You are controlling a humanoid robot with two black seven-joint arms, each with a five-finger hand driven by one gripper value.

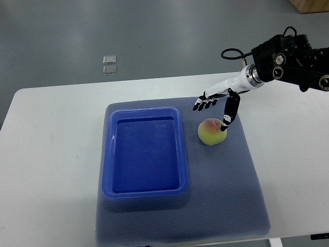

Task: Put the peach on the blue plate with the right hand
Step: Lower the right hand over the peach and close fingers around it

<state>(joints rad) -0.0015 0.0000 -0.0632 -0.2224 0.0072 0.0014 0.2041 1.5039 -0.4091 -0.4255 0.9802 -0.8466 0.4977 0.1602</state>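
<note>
A yellow-green peach (212, 132) with a pink blush lies on the grey mat, just right of the blue plate (145, 188), a deep rectangular tray with nothing in it. My right hand (215, 109) reaches in from the upper right and hovers over the peach. Its fingers (204, 104) are spread out toward the left, and the thumb points down, its tip touching the peach's upper right side. The hand is open and not closed around the fruit. No left arm shows in the top view.
The grey mat (226, 195) covers the middle of a white table (51, 154). Beyond the table's far edge, two small clear squares (109, 65) lie on the grey floor. A brown box corner (311, 5) sits at the top right.
</note>
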